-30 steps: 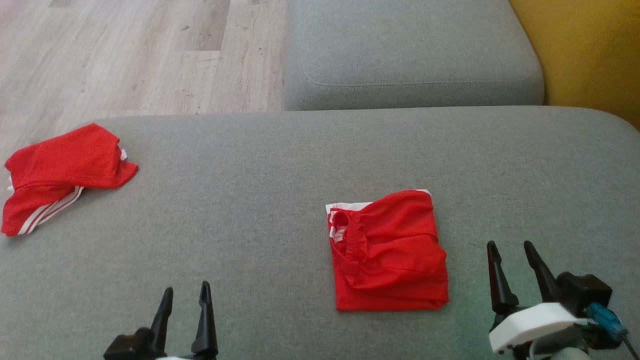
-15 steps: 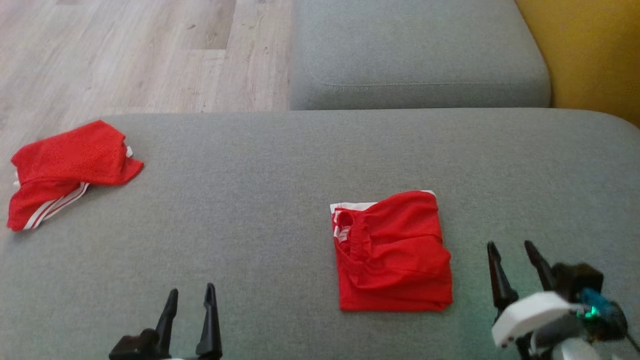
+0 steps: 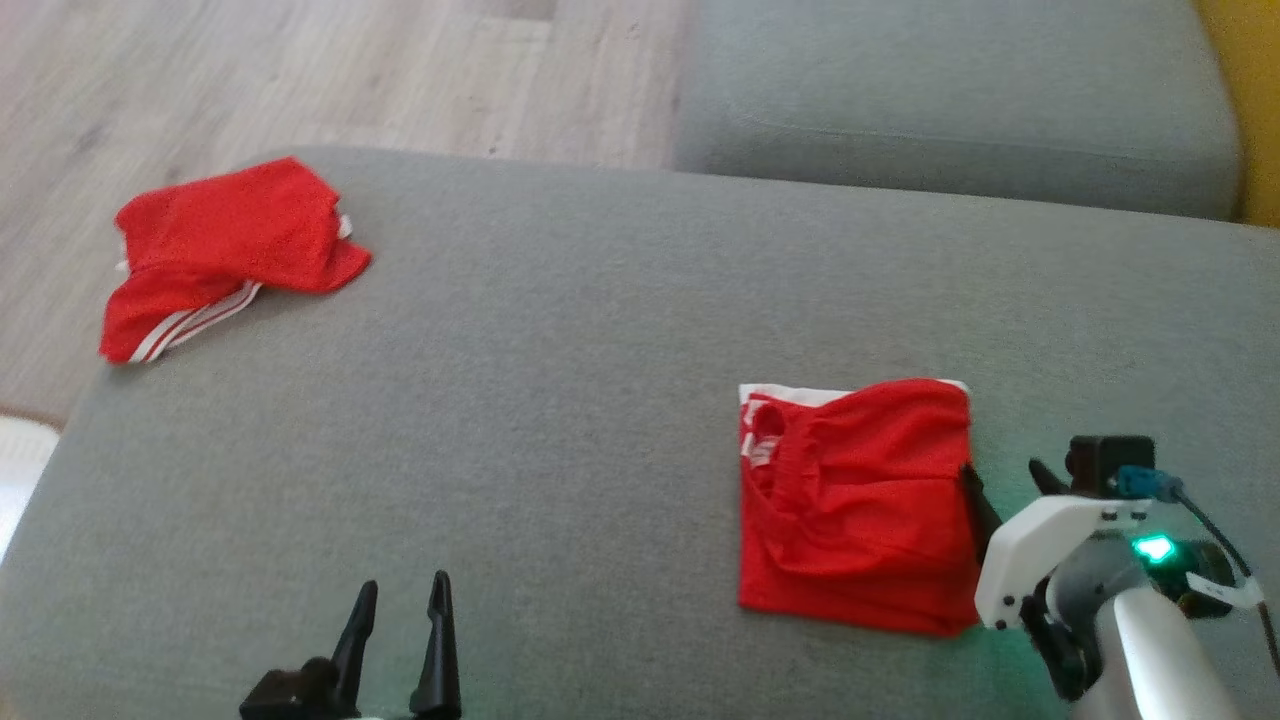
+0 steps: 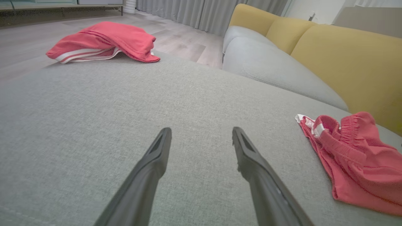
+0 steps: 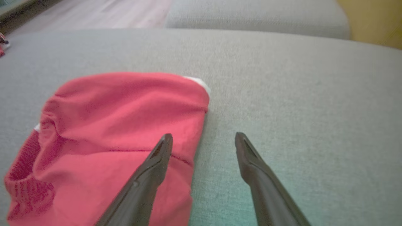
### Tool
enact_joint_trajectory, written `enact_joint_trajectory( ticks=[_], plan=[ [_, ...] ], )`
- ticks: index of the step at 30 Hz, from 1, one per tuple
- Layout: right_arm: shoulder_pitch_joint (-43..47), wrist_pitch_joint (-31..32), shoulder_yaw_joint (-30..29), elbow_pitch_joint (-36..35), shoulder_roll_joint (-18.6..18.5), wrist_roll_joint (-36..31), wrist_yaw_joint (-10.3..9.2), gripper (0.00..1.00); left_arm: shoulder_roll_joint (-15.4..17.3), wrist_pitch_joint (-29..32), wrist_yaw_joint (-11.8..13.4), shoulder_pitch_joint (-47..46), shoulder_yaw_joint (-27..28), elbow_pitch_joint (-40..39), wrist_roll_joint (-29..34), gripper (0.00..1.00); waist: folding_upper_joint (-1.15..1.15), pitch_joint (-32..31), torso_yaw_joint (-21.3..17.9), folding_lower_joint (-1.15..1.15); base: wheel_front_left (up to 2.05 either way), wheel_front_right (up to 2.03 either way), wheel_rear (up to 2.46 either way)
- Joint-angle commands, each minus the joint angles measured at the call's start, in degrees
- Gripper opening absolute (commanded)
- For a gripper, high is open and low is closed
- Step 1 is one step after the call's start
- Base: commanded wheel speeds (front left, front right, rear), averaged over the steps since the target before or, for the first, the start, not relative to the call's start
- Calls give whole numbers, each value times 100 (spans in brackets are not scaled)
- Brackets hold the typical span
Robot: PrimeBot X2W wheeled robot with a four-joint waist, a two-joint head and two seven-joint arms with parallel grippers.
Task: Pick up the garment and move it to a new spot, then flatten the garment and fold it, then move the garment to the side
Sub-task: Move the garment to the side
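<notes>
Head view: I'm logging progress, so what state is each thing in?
Near shorts: folded, lying flat on the cushion.
Far shorts: loosely bunched, at the cushion's corner.
Left gripper: open, empty.
Right gripper: open, empty, at the near shorts' edge.
</notes>
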Motion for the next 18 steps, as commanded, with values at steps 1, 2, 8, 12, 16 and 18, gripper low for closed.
enact_joint_trajectory(
  ticks=[1, 2, 8, 12, 16, 18],
  plan=[
    [-260, 80, 125, -72, -30, 23, 39, 100, 14, -28, -6, -357, 159, -112, 64, 100, 0, 175, 216, -1, 0, 0, 0],
    [-258, 114, 120, -2, -30, 74, 39, 100, 12, -31, -10, -368, 165, -99, 67, 100, 0, 212, 259, -1, 0, 0, 0],
    [-259, 312, 101, 409, -30, 368, 39, 100, -12, -49, -35, -448, 191, -52, 118, 100, 0, 410, 412, -1, 0, 0, 0],
    [-384, 381, 193, 626, -30, 496, 39, 94, -29, -59, -52, -499, 233, -41, 141, 100, 0, 520, 401, -1, 0, 0, 0],
    [-562, 355, 321, 788, -30, 510, 39, 0, -39, -65, -70, -544, 253, -49, 183, 100, 0, 589, 299, -1, 0, 0, 0],
    [-614, 310, 344, 807, -30, 498, 39, 0, -43, -66, -69, -549, 258, -64, 191, 100, 0, 605, 246, -1, 0, 0, 0]
  ],
)
